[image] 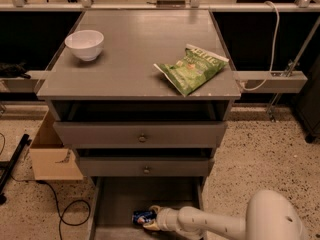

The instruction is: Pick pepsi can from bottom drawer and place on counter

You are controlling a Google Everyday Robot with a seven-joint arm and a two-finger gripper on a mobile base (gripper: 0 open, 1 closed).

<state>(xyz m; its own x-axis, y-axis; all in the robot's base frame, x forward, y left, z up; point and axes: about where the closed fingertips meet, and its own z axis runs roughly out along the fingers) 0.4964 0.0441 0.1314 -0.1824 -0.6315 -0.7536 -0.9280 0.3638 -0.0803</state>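
down in drawer (120,198), pepsi can (142,217) at hand (150,219)

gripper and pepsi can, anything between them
Nothing shows between them in the camera view: the gripper sits right against the pepsi can in the bottom drawer.

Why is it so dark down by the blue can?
In the camera view, the counter is brightly lit from above; the bottom drawer lies in shadow under the upper drawers, so the pepsi can and the gripper right beside it look dim.
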